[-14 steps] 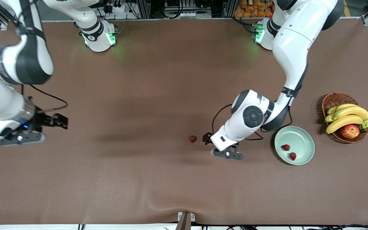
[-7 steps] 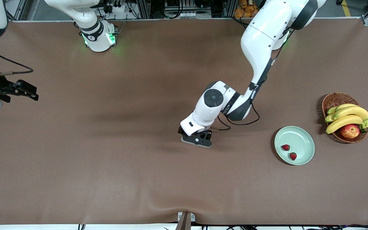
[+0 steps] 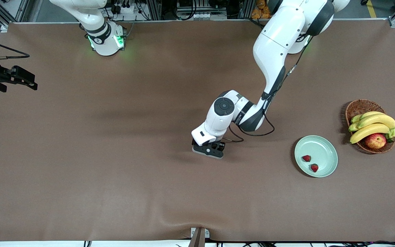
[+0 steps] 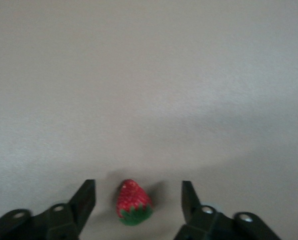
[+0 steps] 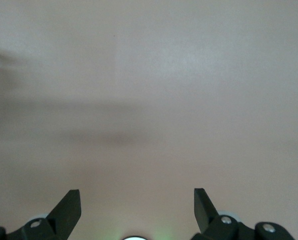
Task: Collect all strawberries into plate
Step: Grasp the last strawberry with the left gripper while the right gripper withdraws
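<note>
Red strawberry [image 4: 133, 202] sits untouched between the left pincer's [image 4: 137, 200] spread fingers.

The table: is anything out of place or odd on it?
Only one strawberry lies on the table, not in the plate; the left hand straddles it, fingers apart. Nothing looks spilled or damaged.

Two strawberries [image 3: 310, 163] lie in the plate [image 3: 327, 148].
</note>
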`<state>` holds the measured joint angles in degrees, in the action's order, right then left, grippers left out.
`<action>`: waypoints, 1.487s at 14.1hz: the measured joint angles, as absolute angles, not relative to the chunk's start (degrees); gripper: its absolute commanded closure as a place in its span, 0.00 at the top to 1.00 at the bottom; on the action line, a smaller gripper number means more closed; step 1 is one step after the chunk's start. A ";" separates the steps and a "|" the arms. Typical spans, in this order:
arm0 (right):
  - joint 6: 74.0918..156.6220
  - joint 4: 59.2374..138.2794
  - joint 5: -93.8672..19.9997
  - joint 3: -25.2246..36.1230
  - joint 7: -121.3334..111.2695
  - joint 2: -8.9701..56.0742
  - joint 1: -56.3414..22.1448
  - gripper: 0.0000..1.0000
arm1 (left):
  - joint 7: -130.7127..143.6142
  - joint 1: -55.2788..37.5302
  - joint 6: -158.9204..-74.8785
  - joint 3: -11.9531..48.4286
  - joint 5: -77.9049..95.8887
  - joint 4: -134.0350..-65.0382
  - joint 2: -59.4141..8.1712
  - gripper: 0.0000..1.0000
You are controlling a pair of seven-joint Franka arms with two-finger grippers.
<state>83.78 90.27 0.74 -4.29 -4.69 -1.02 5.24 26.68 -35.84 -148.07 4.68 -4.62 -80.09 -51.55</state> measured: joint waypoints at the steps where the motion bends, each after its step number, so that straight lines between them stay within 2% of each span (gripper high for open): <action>1: 82.68 89.67 0.74 -4.29 -4.03 -1.07 5.24 1.00 | 26.68 -36.17 -148.07 4.68 -4.67 -80.09 -51.54 0.70; 7: 80.04 87.74 0.30 -1.54 -2.61 -1.20 3.05 1.00 | 26.68 -36.13 -147.97 4.40 -4.92 -80.19 -52.10 0.64; 9: 80.20 87.72 0.03 -0.78 -2.62 -1.20 2.86 1.00 | 26.68 -36.13 -147.97 4.38 -4.93 -80.19 -52.33 0.57; 10: 80.46 87.71 0.01 -0.54 -2.65 -1.20 2.86 1.00 | 26.68 -36.13 -147.96 4.37 -4.94 -80.20 -52.39 0.50; 14: 81.69 87.70 -0.02 0.81 -3.75 -1.20 2.86 1.00 | 26.68 -36.13 -146.69 4.30 -4.95 -80.36 -52.44 0.45; 15: 81.72 87.70 -0.03 0.95 -3.82 -1.20 2.86 1.00 | 26.68 -36.12 -146.56 4.27 -4.95 -80.39 -52.44 0.41; 20: 81.72 87.70 -0.10 1.00 -3.85 -1.20 2.85 1.00 | 26.68 -36.04 -146.50 3.66 -4.96 -80.29 -52.44 0.08; 21: 81.72 87.70 -0.10 1.01 -3.85 -1.20 2.85 1.00 | 26.68 -35.98 -146.50 3.53 -4.96 -80.27 -52.44 0.05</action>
<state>81.72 87.70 -0.10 1.01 -3.85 -1.20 2.85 26.68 -35.98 -146.50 3.53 -4.96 -80.27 -52.44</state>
